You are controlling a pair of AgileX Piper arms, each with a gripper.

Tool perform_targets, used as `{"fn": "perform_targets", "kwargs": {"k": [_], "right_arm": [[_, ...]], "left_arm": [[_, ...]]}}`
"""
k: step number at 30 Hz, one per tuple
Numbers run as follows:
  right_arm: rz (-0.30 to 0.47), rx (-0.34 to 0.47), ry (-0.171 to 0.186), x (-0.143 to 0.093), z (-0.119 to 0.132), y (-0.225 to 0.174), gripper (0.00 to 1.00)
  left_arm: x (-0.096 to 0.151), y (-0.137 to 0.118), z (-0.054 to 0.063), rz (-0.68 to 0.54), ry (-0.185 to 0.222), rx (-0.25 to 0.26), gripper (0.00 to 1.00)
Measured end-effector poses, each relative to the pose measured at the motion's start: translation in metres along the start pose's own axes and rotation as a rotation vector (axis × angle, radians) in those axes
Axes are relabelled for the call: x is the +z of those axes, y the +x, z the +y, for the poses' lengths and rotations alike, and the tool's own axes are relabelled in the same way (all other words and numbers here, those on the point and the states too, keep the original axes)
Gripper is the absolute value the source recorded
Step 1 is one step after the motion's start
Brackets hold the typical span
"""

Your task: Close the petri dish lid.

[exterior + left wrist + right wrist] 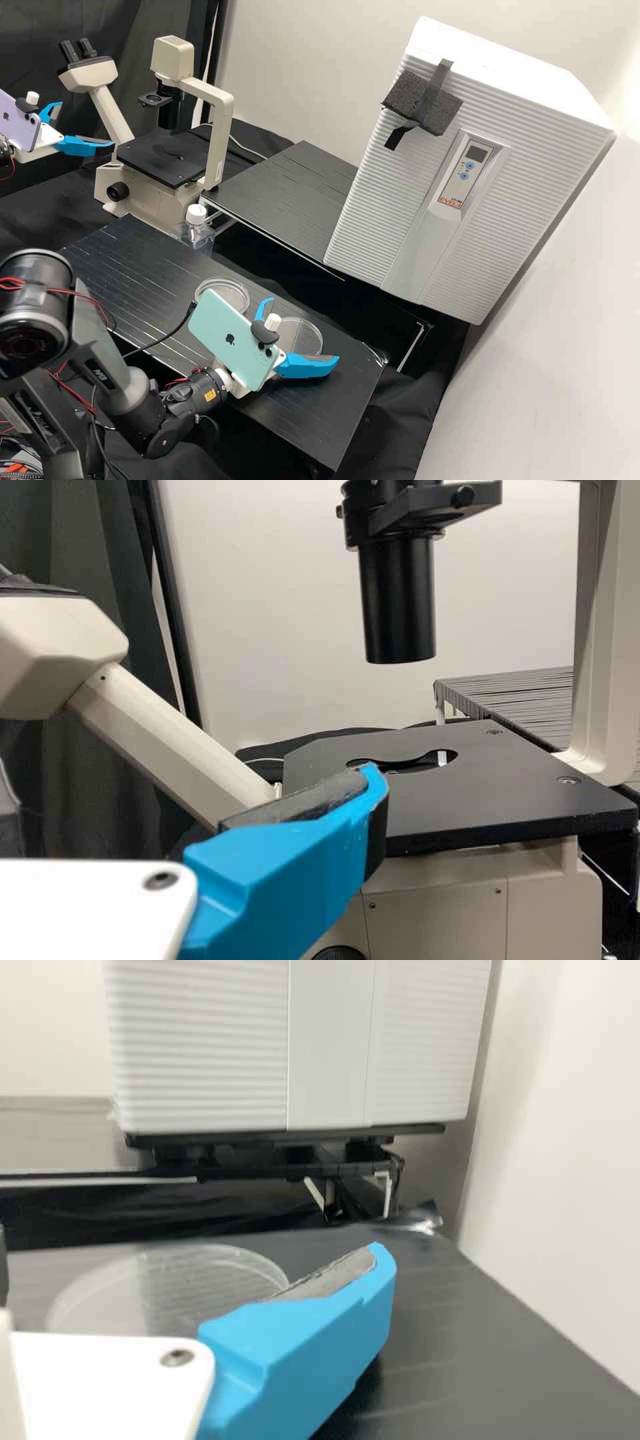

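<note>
Just beyond the right tool [305,330], its fingers apart, lies one petri dish piece [165,1282].

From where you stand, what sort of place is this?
Probably a biology lab: a microscope stands beyond the black bench, clear round dishes lie on it, and a white ribbed cabinet, maybe an incubator, stands behind.

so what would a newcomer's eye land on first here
Probably the big white ribbed box on the right of the high view. Next, likely the mint-green phone mounted on the right gripper, whose bright blue fingers stand open near a clear round dish on the black bench. Then the pale microscope, upper left, with the open left gripper near it.
</note>
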Motion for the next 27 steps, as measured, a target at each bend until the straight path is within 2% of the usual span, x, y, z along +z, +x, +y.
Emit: {"fn": "perform_targets", "kwargs": {"k": [4,8,12,20,22,27], "right_arm": [[-0.005,0.040,0.017,0.000,0.006,-0.003,1.00],[-0.006,0.041,0.017,0.000,0.007,-0.003,1.00],[0.000,0.010,0.022,0.000,0.002,-0.001,1.00],[-0.011,-0.067,0.001,0.003,-0.012,0.005,1.00],[-0.013,-0.069,-0.006,0.005,-0.012,0.006,1.00],[-0.021,-0.060,0.006,0.007,-0.012,0.007,1.00]], "left_arm": [[0.000,0.000,0.000,0.000,0.000,0.000,1.00],[0.000,0.000,0.000,0.000,0.000,0.000,1.00],[0.000,0.000,0.000,0.000,0.000,0.000,1.00],[0.000,0.000,0.000,0.000,0.000,0.000,1.00],[0.000,0.000,0.000,0.000,0.000,0.000,1.00],[0.000,0.000,0.000,0.000,0.000,0.000,1.00]]}}
